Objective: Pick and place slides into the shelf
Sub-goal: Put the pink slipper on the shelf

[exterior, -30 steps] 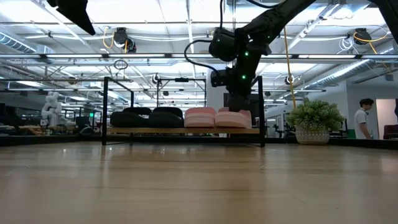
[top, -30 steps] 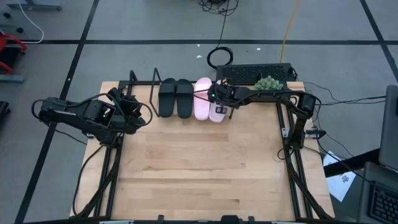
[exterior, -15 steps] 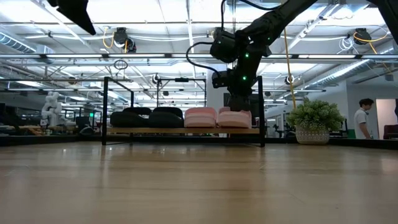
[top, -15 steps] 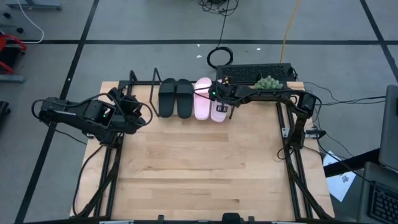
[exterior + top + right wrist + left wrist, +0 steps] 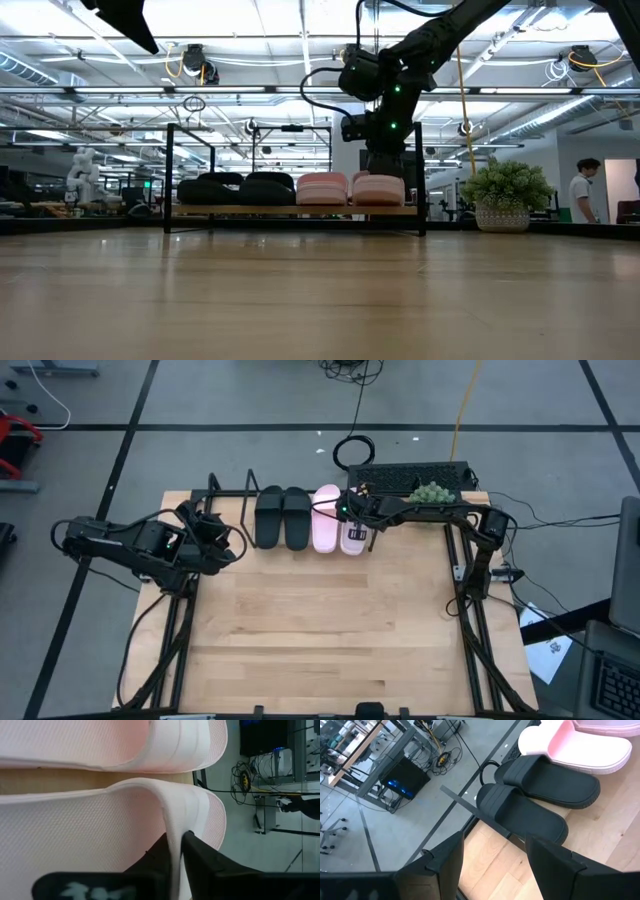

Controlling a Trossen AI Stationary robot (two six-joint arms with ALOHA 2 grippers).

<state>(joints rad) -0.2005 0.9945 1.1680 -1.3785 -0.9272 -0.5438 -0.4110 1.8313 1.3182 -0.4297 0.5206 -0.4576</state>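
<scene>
On the shelf (image 5: 228, 493) at the table's far edge, two black slides (image 5: 283, 517) and two pink slides (image 5: 326, 518) rest side by side on their soles on its wooden board (image 5: 300, 210). My right gripper (image 5: 353, 527) is shut on the rightmost pink slide (image 5: 378, 189). My left gripper (image 5: 214, 536) hovers open, holding nothing, left of the shelf. In its wrist view the gripper (image 5: 495, 870) faces the black slides (image 5: 535, 795). My right gripper pinches the edge of the rightmost pink slide's strap (image 5: 172, 827) between its two fingers. One finger (image 5: 157, 854) is on the footbed side and the other (image 5: 199, 854) on the strap's outer face. The fingers come from above, and the slide sits level on the shelf board.
A small potted plant (image 5: 431, 492) and a black box (image 5: 410, 477) stand at the far right behind the shelf. Bare wooden tabletop (image 5: 320, 630) stretches toward the near edge. A person (image 5: 588, 190) stands far off in the room.
The rightmost pink slide has moved a little toward the far edge and settled level on the shelf board beside the other pink one. My right gripper has followed it and stays above it.
</scene>
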